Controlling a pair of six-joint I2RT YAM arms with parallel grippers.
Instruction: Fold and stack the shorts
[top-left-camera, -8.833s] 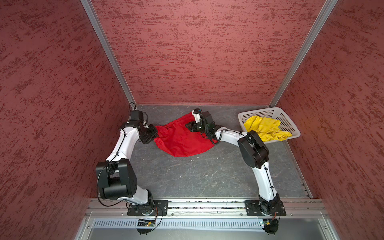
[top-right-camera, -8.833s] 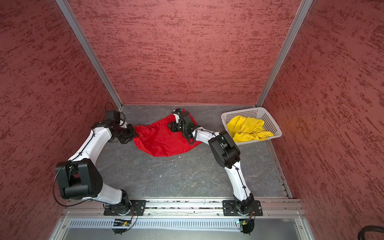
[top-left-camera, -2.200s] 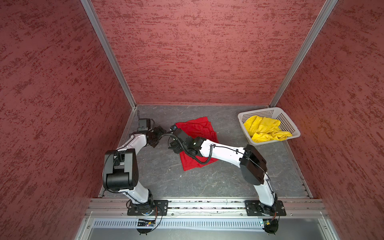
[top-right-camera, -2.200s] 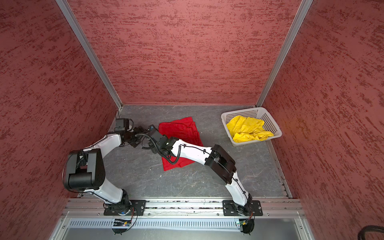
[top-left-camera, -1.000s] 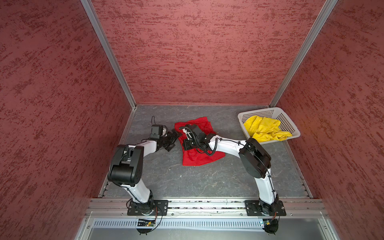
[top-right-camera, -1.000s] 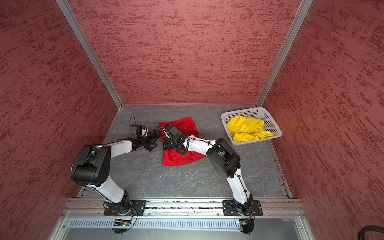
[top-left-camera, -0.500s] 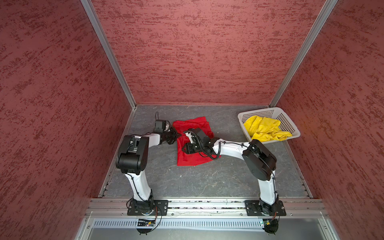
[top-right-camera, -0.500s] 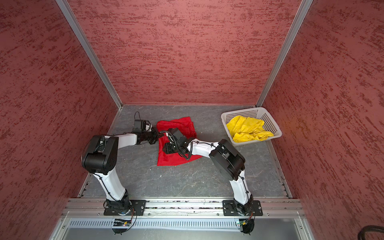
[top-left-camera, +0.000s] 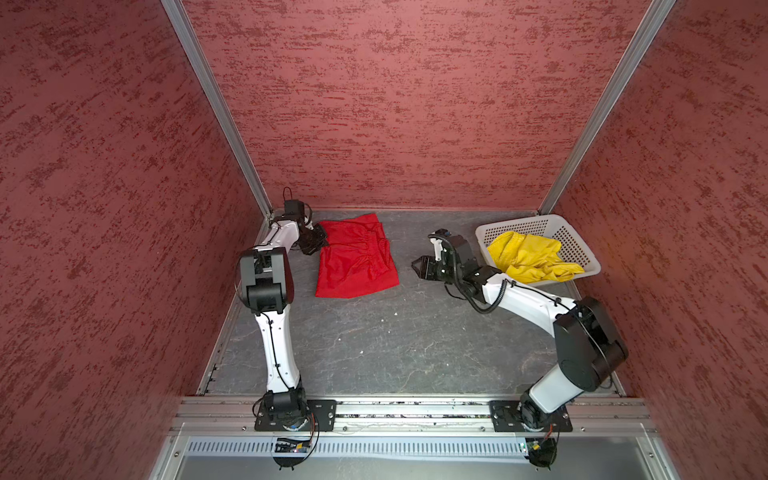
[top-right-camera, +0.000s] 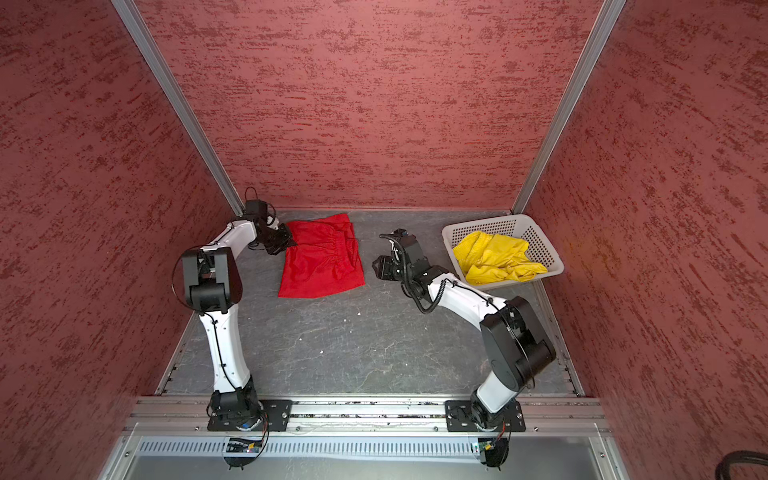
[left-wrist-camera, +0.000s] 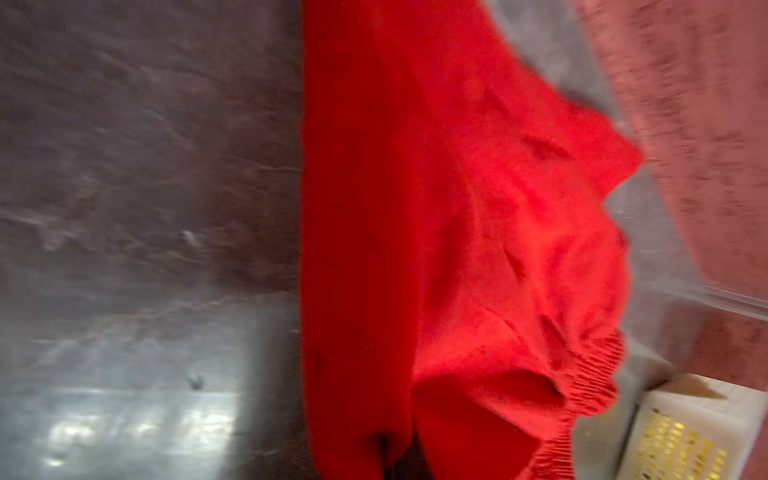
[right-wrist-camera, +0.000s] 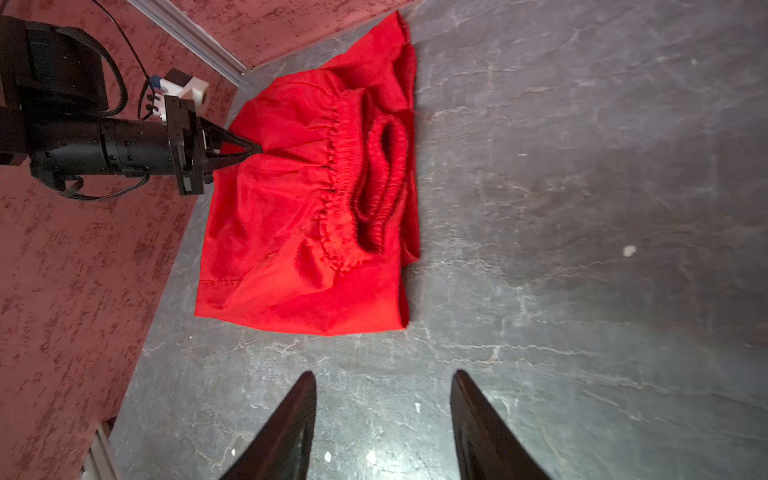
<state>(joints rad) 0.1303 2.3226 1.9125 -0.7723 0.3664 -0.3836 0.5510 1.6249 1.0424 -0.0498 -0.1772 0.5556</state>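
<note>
Grey stone-patterned surface (top-left-camera: 395, 340): bounded by red textured walls on three sides.

Red shorts (top-left-camera: 353, 257): lying folded on the surface toward the far left corner. The gathered elastic waist is doubled over on top, as shown in the right wrist view (right-wrist-camera: 332, 187).

White perforated basket (top-left-camera: 523, 226): at the far right corner of the surface, well apart from the red shorts.

Yellow shorts (top-left-camera: 528, 257): crumpled inside the basket, unfolded, one part draped over the near rim.

Left pincer (right-wrist-camera: 249, 150): closed, fingertips pinching the left edge of the red shorts away from the waist. The left wrist view is blurred and shows mostly red fabric.

Right pincer (right-wrist-camera: 382, 374): jaws parted and holding nothing. It is over bare surface between the red shorts and the basket, touching neither, and points toward the red shorts.
</note>
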